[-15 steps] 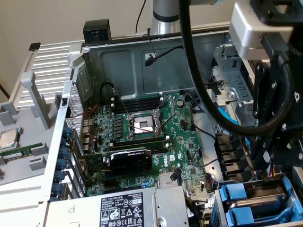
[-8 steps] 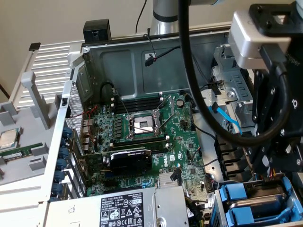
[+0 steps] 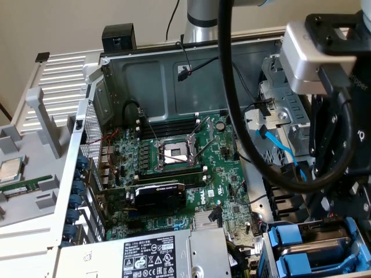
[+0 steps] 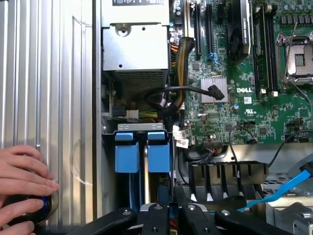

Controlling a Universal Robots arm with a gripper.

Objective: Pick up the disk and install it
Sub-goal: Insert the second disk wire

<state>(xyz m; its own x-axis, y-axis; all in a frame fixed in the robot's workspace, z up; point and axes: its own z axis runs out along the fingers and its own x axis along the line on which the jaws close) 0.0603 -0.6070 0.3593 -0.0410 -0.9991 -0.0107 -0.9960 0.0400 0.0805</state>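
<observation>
**Claw low over the drive bay**

I see my claw [image 4: 171, 215] with its fingers drawn nearly together, clamped on nothing I can make out, just above two blue drive carriers [image 4: 142, 152] seated side by side in the bay. Whether either holds the disk I cannot tell. Black cables [image 4: 168, 95] cross beside the motherboard [image 4: 244, 112]. A person's hand [image 4: 24, 181] rests on the case panel.
</observation>
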